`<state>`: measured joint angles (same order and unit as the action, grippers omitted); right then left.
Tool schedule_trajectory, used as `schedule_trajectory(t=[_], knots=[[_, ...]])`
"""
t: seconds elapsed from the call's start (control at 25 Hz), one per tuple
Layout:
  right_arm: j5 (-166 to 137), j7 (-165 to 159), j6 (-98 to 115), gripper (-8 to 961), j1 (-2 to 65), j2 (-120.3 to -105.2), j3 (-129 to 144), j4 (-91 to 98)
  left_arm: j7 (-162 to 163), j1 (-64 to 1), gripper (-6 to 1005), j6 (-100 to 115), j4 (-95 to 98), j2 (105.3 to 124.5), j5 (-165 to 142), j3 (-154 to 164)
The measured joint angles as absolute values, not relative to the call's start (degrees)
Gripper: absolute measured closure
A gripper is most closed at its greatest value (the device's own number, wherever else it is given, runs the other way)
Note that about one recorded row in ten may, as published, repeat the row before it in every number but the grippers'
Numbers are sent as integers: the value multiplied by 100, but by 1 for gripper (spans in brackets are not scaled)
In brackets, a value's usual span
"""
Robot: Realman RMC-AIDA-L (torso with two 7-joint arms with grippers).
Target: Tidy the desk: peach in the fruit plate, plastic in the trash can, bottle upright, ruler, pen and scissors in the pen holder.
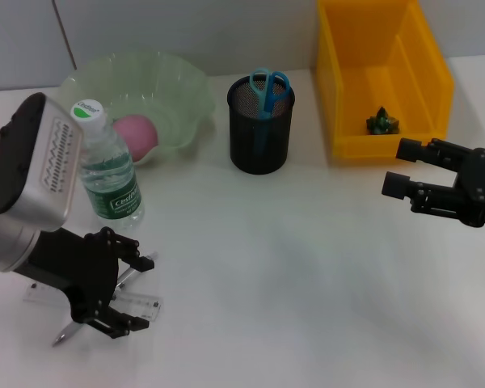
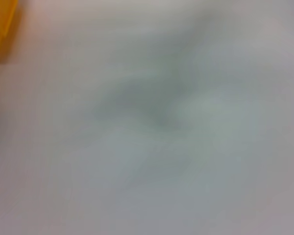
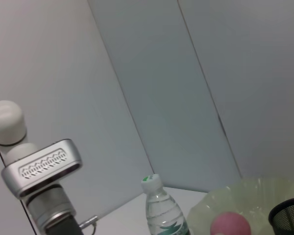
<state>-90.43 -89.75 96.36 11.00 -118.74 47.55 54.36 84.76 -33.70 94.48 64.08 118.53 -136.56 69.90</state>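
White tabletop (image 1: 307,267), matte, plain. Runs back to a pale grey-blue panelled wall (image 1: 186,32) along the far edge. Thin dark vertical seam (image 1: 63,36) in the panels near the far-left corner of the tabletop. Right wrist view: same wall (image 3: 176,88) as large flat panels split by two slanted seams (image 3: 206,88), lighter off-white panel (image 3: 44,73) to one side. Soft, even overhead light. Faint diffuse shadows mid-tabletop, no hard edges, no glare. Left wrist view: mostly blurred white surface (image 2: 176,122) with a dim grey shadow patch across it.
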Motion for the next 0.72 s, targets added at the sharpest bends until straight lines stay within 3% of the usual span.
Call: schedule_trajectory(t=[0.72], knots=[[-8994,-9000,9747,115,1125,-11891,4755,5325,8443,-3692,259,9054,5824,11865,-13923,7341]])
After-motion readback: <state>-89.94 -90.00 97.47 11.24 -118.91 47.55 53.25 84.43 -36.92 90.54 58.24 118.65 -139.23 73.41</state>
